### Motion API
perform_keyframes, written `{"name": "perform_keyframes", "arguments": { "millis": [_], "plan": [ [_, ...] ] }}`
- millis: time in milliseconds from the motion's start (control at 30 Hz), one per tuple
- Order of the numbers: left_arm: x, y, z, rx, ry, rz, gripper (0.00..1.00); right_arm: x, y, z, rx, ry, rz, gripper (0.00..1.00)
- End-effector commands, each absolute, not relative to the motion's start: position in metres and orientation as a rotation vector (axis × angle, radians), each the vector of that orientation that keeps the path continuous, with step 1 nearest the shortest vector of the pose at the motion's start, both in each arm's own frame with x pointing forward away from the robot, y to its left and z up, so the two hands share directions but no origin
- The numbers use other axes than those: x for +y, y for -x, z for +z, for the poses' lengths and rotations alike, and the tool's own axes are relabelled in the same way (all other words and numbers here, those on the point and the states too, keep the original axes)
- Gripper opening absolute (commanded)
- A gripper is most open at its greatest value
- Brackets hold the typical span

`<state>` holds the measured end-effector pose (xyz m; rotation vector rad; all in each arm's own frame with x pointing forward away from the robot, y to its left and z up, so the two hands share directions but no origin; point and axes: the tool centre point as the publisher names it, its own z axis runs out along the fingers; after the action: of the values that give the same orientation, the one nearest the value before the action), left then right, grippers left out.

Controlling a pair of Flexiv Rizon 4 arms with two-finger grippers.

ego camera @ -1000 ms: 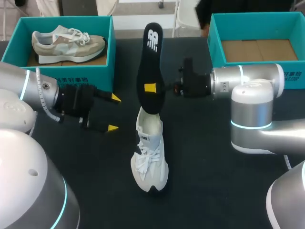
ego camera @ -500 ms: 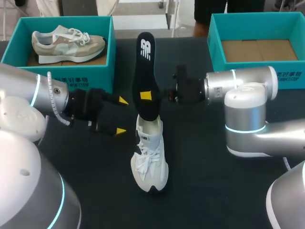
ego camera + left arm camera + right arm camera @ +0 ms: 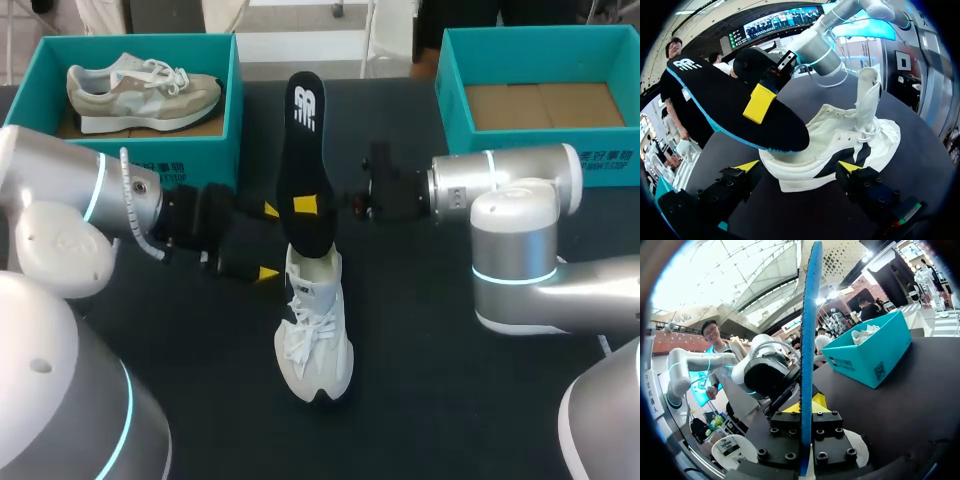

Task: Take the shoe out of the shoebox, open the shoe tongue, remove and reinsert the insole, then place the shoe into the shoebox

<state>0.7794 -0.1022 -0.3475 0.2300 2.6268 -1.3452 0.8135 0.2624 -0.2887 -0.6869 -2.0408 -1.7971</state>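
Right claw (image 3: 312, 205) is clamped on the black insole (image 3: 305, 150). One yellow tip sits on the face toward the head camera; the other is hidden behind. In the right wrist view the claw (image 3: 806, 432) pinches the insole (image 3: 809, 330) edge-on btwn its two black finger blocks, w/ the blue rim running up the middle. The insole stands nearly upright, logo end on top, w/ its lower end at the mouth of the white shoe (image 3: 315, 330). Can't tell if that end is inside or just over the collar.

Left claw (image 3: 268, 242) is spread wide and holds nothing, tips just beside the shoe's heel on its left side. In the left wrist view this claw (image 3: 799, 167) has the heel of the shoe (image 3: 830, 135) ahead, roughly btwn the spread tips; contact can't be made out. The insole (image 3: 735, 105) slants over the heel w/ the right claw's yellow tip on it. The tongue (image 3: 867, 95) stands pulled up and the laces are loose.

The shoe sits mid-table on the black table (image 3: 420, 400), toe toward the robot, well apart from both boxes. The right shoebox (image 3: 455, 120), teal, at the far right, shows a brown cardboard floor. The left shoebox (image 3: 228, 140), also teal, at the far left, holds a beige shoe (image 3: 140, 88) resting on its sole. The same box shows beyond the insole in the right wrist view (image 3: 875, 360).
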Motion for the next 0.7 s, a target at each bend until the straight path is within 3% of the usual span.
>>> {"name": "perform_keyframes", "arguments": {
  "millis": [33,700],
  "plan": [
    [-0.109,-0.778,-0.351,2.634,-0.237,-1.340,1.00,0.262,-0.806,-0.294,-2.023,0.690,-1.825,0.00],
    [-0.114,-0.778,-0.354,2.627,-0.219,-1.316,1.00,0.265,-0.789,-0.324,-1.971,0.719,-1.840,0.00]
  ]
}}
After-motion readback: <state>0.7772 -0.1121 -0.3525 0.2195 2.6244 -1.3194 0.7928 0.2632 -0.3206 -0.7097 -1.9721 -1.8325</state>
